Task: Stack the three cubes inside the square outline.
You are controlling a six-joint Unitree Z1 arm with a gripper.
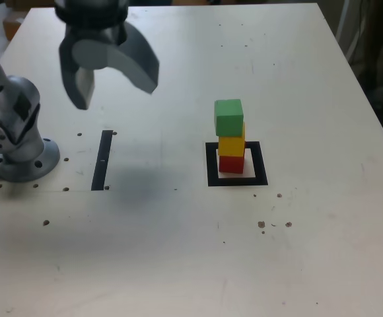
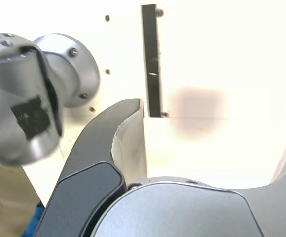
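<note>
Inside the black tape square outline (image 1: 211,165) stand matte red cube (image 1: 231,163), yellow cube (image 1: 232,145), green cube (image 1: 228,117); at ten o'clock, the hand (image 1: 115,84) hangs wide, empty.

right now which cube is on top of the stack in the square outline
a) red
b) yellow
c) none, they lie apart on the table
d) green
d: in the exterior view the green cube tops the stack, with the yellow cube under it and the red cube at the bottom, inside the square outline.
</note>
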